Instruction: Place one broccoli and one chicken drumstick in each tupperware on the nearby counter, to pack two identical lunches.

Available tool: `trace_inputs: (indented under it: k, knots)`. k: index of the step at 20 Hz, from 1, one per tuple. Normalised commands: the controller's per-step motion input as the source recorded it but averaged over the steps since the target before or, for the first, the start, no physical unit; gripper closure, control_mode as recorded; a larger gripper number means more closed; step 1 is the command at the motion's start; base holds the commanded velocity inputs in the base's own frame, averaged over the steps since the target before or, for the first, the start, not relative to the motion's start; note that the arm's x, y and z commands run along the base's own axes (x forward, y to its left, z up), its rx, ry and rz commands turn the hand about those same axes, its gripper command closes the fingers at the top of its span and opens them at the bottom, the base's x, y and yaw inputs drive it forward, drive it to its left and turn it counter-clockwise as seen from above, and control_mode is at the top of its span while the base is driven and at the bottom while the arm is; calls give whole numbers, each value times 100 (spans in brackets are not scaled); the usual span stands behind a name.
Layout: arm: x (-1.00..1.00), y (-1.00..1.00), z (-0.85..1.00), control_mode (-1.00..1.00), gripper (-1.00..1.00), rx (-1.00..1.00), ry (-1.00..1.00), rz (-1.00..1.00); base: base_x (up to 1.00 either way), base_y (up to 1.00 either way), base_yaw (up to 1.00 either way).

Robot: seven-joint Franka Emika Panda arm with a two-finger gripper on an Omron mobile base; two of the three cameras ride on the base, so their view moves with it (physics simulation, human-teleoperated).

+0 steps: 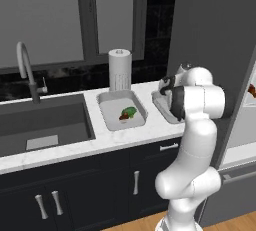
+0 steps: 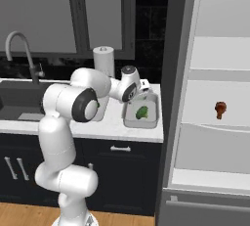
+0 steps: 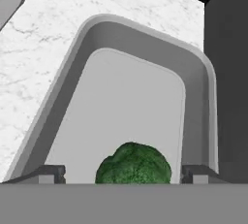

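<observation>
While poised over tupperware point(image 3: 198, 77), claw point(image 3: 124, 172) gapes wide, holding nothing; broccoli point(image 3: 133, 165) lies between fingertips point(image 3: 48, 173).

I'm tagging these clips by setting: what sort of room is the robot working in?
A home kitchen, rendered in simulation. A dark sink with a curved faucet is set in a marbled counter over navy cabinets, and an open fridge stands to the right.

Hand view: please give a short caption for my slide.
Open hand above a broccoli lying in a grey tray on the marble counter.
</observation>
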Motion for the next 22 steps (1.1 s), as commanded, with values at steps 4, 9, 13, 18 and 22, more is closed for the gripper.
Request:
trace_inputs:
  k: [4, 9, 13, 18, 22]
  knots:
    - [-14, 2, 54, -100, -100, 0, 0, 10, 0, 0, 0]
    - [-46, 30, 50, -100, -100, 21, 7, -6, 0, 0, 0]
    - [-64, 41, 64, -100, -100, 16, 11, -9, 0, 0, 0]
    - [-88, 55, 49, -100, -100, 6, 6, -21, 0, 0, 0]
    - [-100, 32, 18, -100, -100, 1, 0, -26, 0, 0, 0]
